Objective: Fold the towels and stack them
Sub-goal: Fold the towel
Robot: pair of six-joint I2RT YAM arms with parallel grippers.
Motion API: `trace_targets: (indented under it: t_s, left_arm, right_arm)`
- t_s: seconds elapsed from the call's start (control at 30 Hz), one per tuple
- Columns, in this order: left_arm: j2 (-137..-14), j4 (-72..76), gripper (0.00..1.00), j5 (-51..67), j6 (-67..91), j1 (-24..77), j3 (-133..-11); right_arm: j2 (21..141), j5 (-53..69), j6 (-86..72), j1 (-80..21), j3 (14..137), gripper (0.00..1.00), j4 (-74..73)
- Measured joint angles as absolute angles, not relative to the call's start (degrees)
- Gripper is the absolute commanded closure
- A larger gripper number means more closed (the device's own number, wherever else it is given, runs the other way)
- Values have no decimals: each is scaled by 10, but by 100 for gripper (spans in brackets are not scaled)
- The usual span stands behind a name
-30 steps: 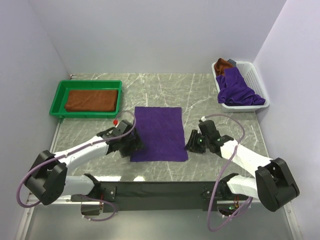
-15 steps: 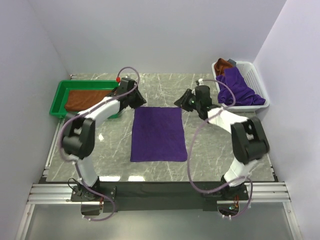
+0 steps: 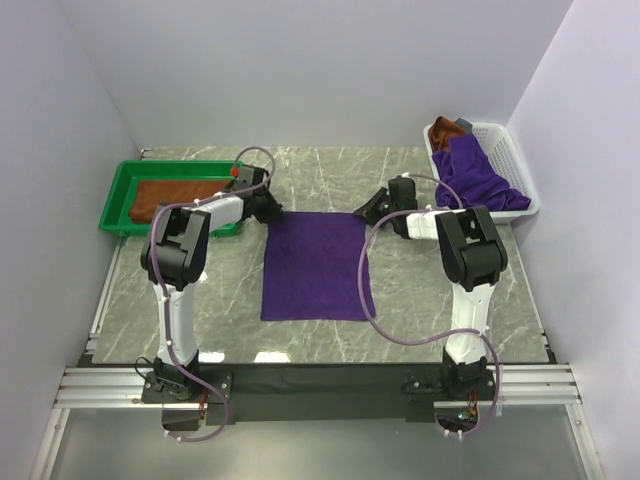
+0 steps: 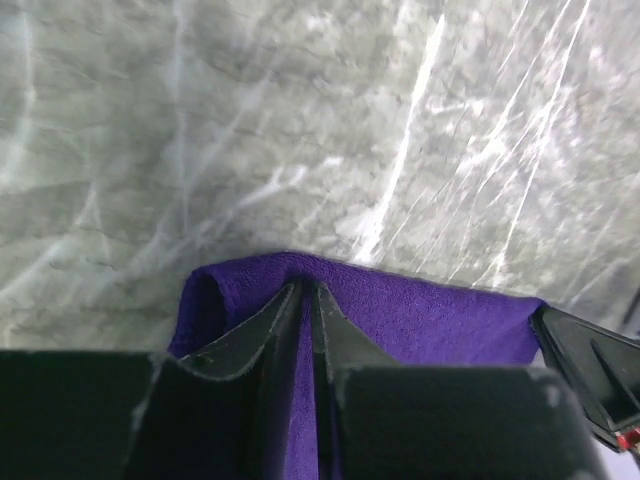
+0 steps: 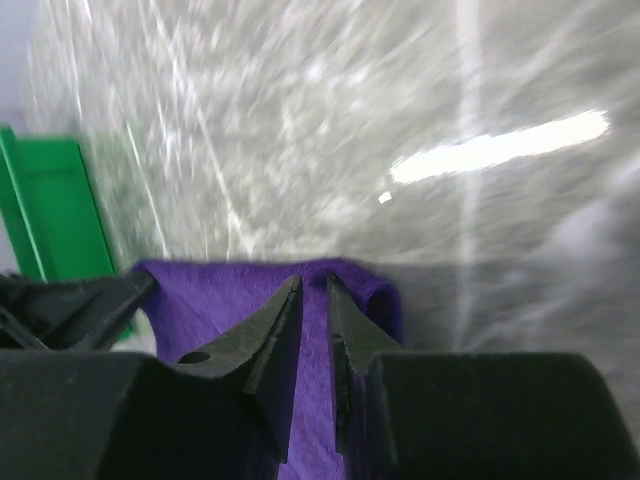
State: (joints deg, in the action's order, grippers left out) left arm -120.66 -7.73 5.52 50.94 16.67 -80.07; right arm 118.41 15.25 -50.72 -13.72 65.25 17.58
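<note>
- Table (image 3: pixel 420 300): grey marble-pattern top with pale veins running across it.
- Green tray (image 3: pixel 180 165): sits on the table at the far left, its long side along the back edge.
- White basket (image 3: pixel 512 165): slatted, on the table at the far right, set at an angle.
- Purple towel (image 3: pixel 315 268): spread flat mid-table, long sides running near to far, its far corners puckered up; well apart from the basket.

Spread purple towel (image 3: pixel 317 267): plush cloth, soft matt nap.
Brown towel (image 3: pixel 180 198): the same fuzzy cloth, matt.
Heaped purple towel (image 3: pixel 478 180): plush cloth, matt.
Surface (image 3: pixel 430 290): grey veined marble look, smooth and polished, catching glare.
Tray (image 3: pixel 113 195): green plastic, glossy.
Basket (image 3: pixel 510 155): white plastic lattice, smooth.
Left pincer (image 4: pixel 308 288): black, matt, looks like hard plastic.
Right pincer (image 5: pixel 313 283): black, matt, same finish.
</note>
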Motion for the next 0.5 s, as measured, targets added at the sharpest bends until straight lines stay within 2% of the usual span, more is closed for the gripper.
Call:
trace_targets:
  t_s: [0.2, 0.3, 0.43, 0.5]
  left_arm:
    - [-1201, -30, 78, 73, 535, 153, -771]
    - [-1200, -28, 71, 75, 535, 152, -772]
    - [-1200, -63, 51, 79, 522, 153, -800]
    - [-1200, -92, 44, 77, 514, 155, -822]
  right_arm:
    - [1183, 135, -532, -119, 658, 76, 158]
    - [1183, 130, -524, -117, 673, 76, 135]
    - [1183, 135, -489, -114, 713, 75, 84]
    - [1180, 149, -468, -113, 738, 74, 59]
